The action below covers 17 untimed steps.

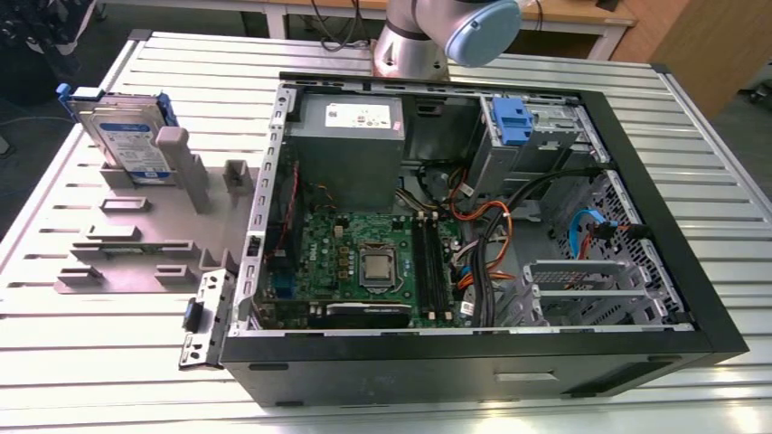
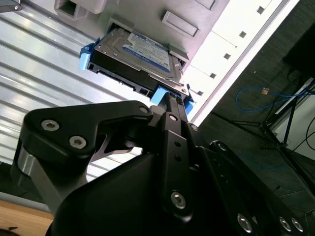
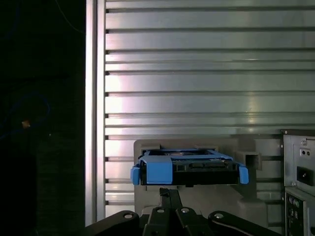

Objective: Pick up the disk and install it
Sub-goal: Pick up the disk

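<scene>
— Disk [image 3: 189, 167] check: what do you have in front of you?

— Nearest me is the gripper [image 3: 168, 192], in both wrist views. I read its fingers as drawn together, tips meeting, with nothing between them.

— And the disk itself?

— Just past the tips. In the first wrist view I see it edge-on, with the blue carrier toward me. In the second wrist view its labelled face is turned my way. The tips line up with the carrier's edge, but I can't tell from here whether they touch it.

— How does it sit?

— On the exterior view it stands upright on its edge in a slot of the grey holder [image 1: 157, 226], label showing. The holder lies flat on the slatted table [image 1: 72, 362], toward the exterior view's left.

— Further out?

— Just beside the holder, on the exterior view's right, I have the open case [image 1: 483, 366] lying on its side, with the board [image 1: 362, 262] facing up. A blue latch [image 1: 512, 122] sits in the bay at the case's far corner, well apart from the disk. The arm [image 1: 417, 45] rises behind the case.
</scene>
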Available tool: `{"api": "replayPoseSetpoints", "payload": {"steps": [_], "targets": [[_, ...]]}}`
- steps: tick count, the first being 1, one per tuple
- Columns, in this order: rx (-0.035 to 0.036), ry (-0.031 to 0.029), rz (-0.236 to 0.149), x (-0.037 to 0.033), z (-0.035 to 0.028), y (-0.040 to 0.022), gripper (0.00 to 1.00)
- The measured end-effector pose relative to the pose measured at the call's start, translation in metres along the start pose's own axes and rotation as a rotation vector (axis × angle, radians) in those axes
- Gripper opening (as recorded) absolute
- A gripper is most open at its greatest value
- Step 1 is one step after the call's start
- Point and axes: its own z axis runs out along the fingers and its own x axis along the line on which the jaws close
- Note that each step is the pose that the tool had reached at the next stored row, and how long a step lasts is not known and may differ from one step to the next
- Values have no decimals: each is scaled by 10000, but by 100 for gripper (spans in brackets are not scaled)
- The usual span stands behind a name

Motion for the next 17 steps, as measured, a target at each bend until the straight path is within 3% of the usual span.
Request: {"api": "replayPoseSetpoints", "payload": {"steps": [17], "targets": [[13, 33, -794, 0, 0, 0, 11]]}}
